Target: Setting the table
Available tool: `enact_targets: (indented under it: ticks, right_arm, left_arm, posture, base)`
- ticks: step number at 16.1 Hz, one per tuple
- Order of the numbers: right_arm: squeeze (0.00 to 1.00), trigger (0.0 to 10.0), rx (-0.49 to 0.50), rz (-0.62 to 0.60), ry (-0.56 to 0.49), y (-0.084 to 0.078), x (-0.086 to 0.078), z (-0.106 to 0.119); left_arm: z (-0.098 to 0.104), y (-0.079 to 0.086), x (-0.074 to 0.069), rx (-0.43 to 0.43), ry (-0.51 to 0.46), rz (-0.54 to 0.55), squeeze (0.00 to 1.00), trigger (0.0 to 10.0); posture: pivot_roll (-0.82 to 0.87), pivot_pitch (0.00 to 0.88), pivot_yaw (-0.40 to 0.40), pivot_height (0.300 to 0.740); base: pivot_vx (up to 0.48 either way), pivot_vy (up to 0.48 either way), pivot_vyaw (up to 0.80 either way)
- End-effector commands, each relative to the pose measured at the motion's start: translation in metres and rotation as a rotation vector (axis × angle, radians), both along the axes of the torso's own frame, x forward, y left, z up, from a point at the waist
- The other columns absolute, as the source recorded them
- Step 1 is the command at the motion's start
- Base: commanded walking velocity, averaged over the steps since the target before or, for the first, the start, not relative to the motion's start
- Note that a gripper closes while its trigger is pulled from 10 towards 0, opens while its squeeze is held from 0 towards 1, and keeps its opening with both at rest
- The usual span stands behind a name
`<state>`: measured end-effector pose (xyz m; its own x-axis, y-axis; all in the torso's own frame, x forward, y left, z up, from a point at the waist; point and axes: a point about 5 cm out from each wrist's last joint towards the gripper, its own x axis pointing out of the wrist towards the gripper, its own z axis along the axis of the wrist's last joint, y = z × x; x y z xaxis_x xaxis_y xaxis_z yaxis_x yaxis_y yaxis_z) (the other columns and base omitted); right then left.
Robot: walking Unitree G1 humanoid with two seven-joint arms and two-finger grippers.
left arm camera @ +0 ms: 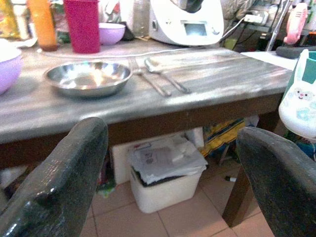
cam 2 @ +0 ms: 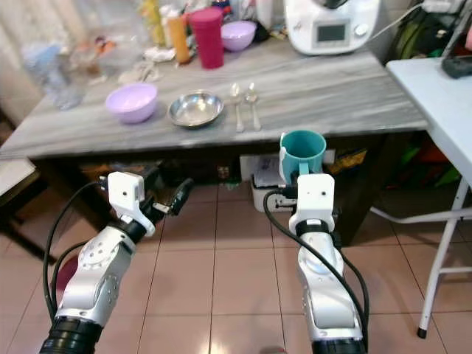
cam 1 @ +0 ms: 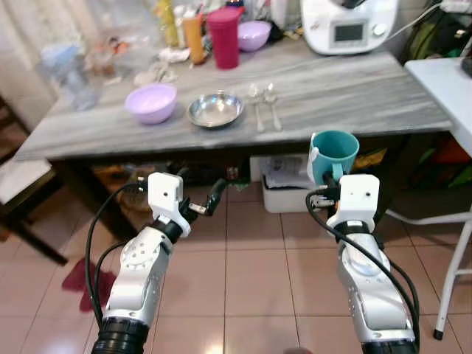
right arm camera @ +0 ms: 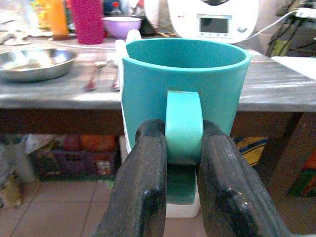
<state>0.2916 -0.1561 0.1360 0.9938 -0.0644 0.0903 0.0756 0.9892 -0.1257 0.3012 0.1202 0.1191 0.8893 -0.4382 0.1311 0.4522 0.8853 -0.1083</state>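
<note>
My right gripper (right arm camera: 182, 148) is shut on the handle of a teal mug (cam 1: 334, 153), held upright just in front of the grey wooden table's (cam 1: 346, 103) front edge. On the table lie a steel bowl (cam 1: 214, 109), a fork and a spoon side by side, and a lilac bowl (cam 1: 151, 102). My left gripper (left arm camera: 173, 168) is open with nothing between its fingers, above table height and left of the mug.
At the table's back stand a magenta tumbler (cam 1: 224, 37), an orange bottle (cam 1: 193, 37), a second lilac bowl (cam 1: 254, 34) and a white kitchen machine (cam 1: 349, 23). A white bin (left arm camera: 165, 180) sits under the table. A white side table (cam 1: 446, 88) stands on the right.
</note>
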Motion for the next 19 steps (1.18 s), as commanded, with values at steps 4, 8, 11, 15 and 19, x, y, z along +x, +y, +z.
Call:
enact_targets:
  ticks: [4, 8, 11, 15, 19]
  right_arm:
    - [0.00, 10.0, -0.018, -0.013, -0.042, -0.005, 0.001, 0.009]
    - [0.00, 10.0, -0.035, -0.012, -0.067, -0.005, 0.000, 0.014]
    - [0.00, 10.0, -0.039, -0.010, -0.082, -0.005, 0.000, 0.018]
    - [0.00, 10.0, -0.060, -0.011, -0.116, -0.008, -0.004, 0.029]
    - [0.00, 10.0, -0.106, -0.012, -0.151, -0.012, -0.019, 0.036]
  left_arm:
    - [0.003, -0.005, 0.000, -0.003, -0.010, -0.023, 0.00, 10.0]
    - [0.008, -0.006, -0.001, -0.002, -0.026, -0.022, 0.00, 10.0]
    - [0.013, -0.004, -0.002, 0.000, -0.047, 0.001, 0.00, 10.0]
    - [0.012, 0.005, -0.017, 0.022, -0.051, 0.032, 0.00, 10.0]
    - [0.007, 0.025, -0.029, 0.055, -0.039, 0.094, 0.00, 10.0]
  posture:
    - [-0.24, 0.067, 0.096, 0.740]
    - [-0.24, 0.070, 0.098, 0.740]
    - [-0.24, 0.075, 0.098, 0.740]
    - [-0.24, 0.080, 0.095, 0.740]
    - [-0.24, 0.086, 0.093, 0.740]
  base:
    - [0.377, 0.000, 0.00]
    - [0.377, 0.000, 0.00]
    - [0.326, 0.000, 0.00]
    - [0.064, 0.000, 0.00]
    - [0.000, 0.000, 0.00]
